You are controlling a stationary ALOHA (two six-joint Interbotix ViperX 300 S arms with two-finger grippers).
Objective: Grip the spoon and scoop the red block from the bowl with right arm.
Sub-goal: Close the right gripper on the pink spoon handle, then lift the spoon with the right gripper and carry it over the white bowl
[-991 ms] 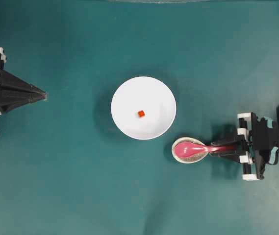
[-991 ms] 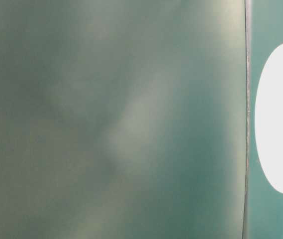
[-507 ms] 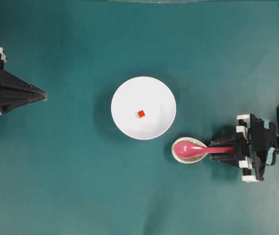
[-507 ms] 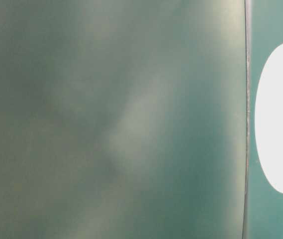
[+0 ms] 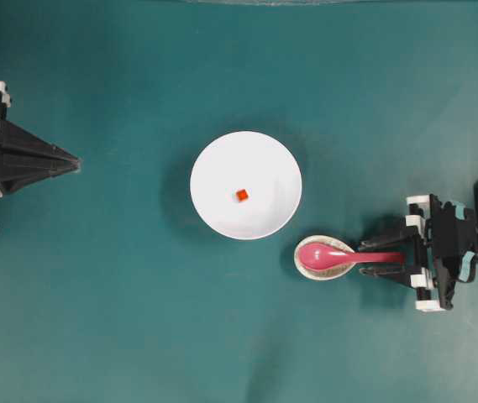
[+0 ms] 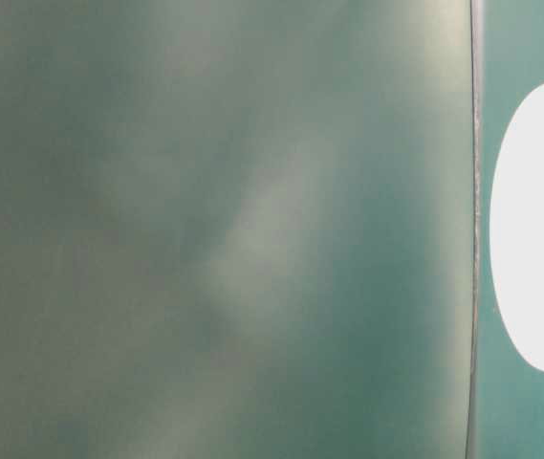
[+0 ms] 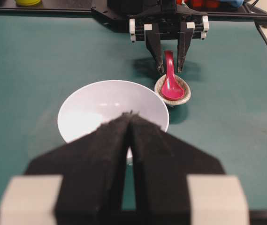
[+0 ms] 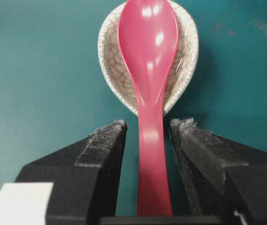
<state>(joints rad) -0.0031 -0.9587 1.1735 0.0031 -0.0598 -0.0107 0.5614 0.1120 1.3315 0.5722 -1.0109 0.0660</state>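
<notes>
Overhead view: the bowl (image 5: 245, 185) sits at the middle of the green table (image 5: 138, 319), with the red block (image 5: 241, 195) lying inside it, slightly below centre. Just beside the bowl's lower right rim stands a small speckled dish (image 5: 326, 257), and the spoon (image 5: 339, 254) rests in it, its handle pointing right. The right gripper (image 5: 381, 256) is set over the handle end, one finger on each side. The left gripper (image 5: 70, 161) lies at the left edge, well apart from the bowl, its fingers drawn together to a point.

Table-level view: almost wholly a blurred green surface; a white oval shape (image 6: 534, 225) at the right edge cannot be identified with certainty.

Left wrist view: the left gripper's fingers (image 7: 100, 154) meet at their tips, closed on nothing. Beyond them are the bowl (image 7: 100, 101), then the speckled dish (image 7: 185, 93) holding the spoon (image 7: 171, 84). The right gripper (image 7: 170, 69) straddles the handle.

Right wrist view: the spoon (image 8: 148, 84) lies with its scoop in the crackle-glazed dish (image 8: 110, 70), its handle running down between the two padded fingers (image 8: 102, 140). A narrow gap shows on either side of the handle; the jaws stand apart and are not clamped on it.
</notes>
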